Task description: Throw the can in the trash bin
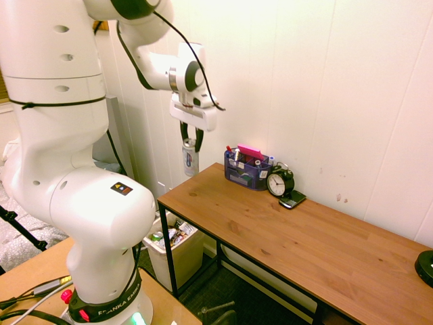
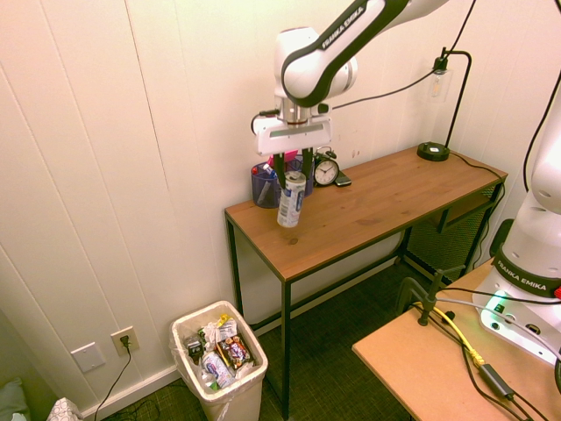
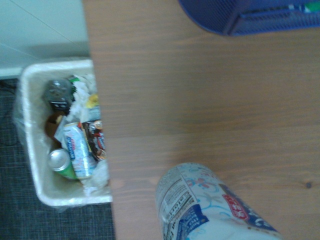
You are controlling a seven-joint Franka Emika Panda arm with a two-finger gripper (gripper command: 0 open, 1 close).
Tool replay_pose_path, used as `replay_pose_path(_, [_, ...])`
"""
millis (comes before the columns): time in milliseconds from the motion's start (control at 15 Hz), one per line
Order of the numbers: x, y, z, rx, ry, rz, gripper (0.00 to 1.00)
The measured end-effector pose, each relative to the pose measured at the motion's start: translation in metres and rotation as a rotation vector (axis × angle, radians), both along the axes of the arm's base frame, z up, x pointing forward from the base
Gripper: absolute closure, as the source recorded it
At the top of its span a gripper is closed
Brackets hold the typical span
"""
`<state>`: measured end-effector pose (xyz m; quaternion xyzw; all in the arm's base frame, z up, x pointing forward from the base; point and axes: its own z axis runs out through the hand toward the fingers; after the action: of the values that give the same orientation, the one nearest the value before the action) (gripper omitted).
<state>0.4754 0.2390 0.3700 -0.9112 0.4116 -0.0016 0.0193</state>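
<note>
Holding the can in mid-air, slightly tilted, the gripper is closed on its upper part. Position, second exterior view: just above the middle of the frame, over the left end of the wooden desk, not touching the top. Can surface, wrist view: white with blue and red print. Trash bin: lower left of the second exterior view, on the floor beside the left desk end, lower than the desk top; lined with a bag and filled with cans, wrappers and other litter. Organiser: blue, on the desk near the wall, holding pens and a pink item. Black alarm clock beside it, with a small dark device next to the clock. Lamp: far right desk end, second exterior view.
</note>
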Motion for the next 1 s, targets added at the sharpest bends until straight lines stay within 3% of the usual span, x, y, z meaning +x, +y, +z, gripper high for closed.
replay_pose_path(200, [-0.036,0.078,0.08,-0.016,-0.051,0.053,1.0])
replay_pose_path(333, [-0.044,0.115,0.097,-0.071,-0.061,0.064,1.0])
replay_pose_path(1000, [-0.011,0.228,0.0,-0.223,0.057,0.118,1.0])
